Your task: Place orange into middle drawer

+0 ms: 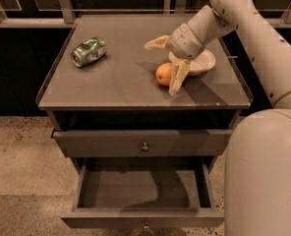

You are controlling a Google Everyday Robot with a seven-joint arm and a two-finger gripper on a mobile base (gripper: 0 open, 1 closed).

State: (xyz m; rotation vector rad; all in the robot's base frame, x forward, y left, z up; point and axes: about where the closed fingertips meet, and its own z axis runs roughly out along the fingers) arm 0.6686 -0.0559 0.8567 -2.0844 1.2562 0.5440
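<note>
Camera view shows you the claw [160, 69] spread wide above the counter [121, 82] — one finger just right of the orange [163, 74], holding nothing. Your orange sits on the counter beside the white bowl [204, 63] — the middle drawer [138, 188] stands open below

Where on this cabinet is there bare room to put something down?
The widest bare patch on the cabinet top lies between the crushed can and the orange, running to the front edge. The open middle drawer shows a bare tray. The right side is crowded: the hand, open, hangs over the orange, beside the white bowl.
</note>
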